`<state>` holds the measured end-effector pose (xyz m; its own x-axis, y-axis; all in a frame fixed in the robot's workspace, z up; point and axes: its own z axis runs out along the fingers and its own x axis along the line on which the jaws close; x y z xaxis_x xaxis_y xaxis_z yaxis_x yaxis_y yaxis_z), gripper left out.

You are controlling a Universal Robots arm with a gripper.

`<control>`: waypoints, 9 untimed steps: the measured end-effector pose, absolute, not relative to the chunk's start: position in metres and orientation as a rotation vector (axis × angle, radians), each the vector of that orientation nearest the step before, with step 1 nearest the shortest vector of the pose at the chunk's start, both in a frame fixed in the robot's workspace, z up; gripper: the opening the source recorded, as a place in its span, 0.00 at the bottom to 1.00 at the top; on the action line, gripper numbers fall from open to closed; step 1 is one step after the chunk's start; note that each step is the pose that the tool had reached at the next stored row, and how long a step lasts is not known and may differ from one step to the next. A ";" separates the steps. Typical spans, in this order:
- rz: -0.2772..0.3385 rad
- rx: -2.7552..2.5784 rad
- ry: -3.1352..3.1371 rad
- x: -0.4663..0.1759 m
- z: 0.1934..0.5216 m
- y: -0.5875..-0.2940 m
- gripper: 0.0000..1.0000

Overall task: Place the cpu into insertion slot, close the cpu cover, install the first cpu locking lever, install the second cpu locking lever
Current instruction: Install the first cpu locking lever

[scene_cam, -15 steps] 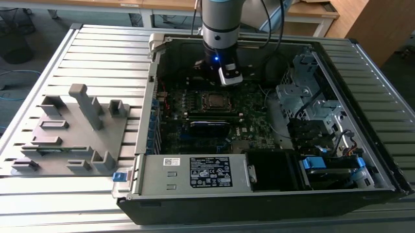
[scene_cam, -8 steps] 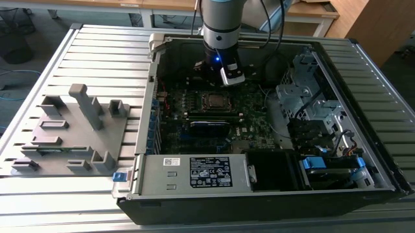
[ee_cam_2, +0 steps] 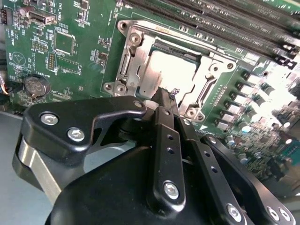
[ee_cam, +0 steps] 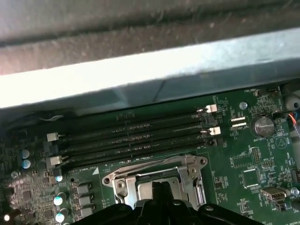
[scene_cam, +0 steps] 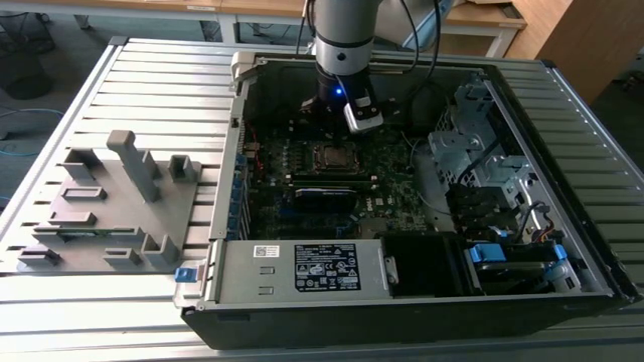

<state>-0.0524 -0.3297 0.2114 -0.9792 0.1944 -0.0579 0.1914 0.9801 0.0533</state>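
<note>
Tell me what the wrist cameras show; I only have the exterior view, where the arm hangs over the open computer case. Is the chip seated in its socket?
Observer: Yes. In the second wrist view the pale silvery-grey square cpu lies in the square, metal-rimmed insertion slot.
Operator: And the cover?
Observer: In that same view the thin silvery windowed cpu cover appears to lie flat around the chip's face.
Operator: Where exactly is the gripper?
Observer: The black gripper sits at the slot's edge with its jaws closed together. They pinch nothing.
</note>
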 end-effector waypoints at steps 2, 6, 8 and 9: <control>0.073 0.296 3.064 -0.052 0.211 -0.330 0.10; 0.073 0.295 3.064 -0.052 0.212 -0.332 0.10; 0.073 0.296 3.064 -0.052 0.212 -0.334 0.10; 0.073 0.295 3.064 -0.052 0.212 -0.335 0.10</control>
<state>-0.0524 -0.3351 0.2119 -0.9796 0.1923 -0.0578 0.1893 0.9805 0.0533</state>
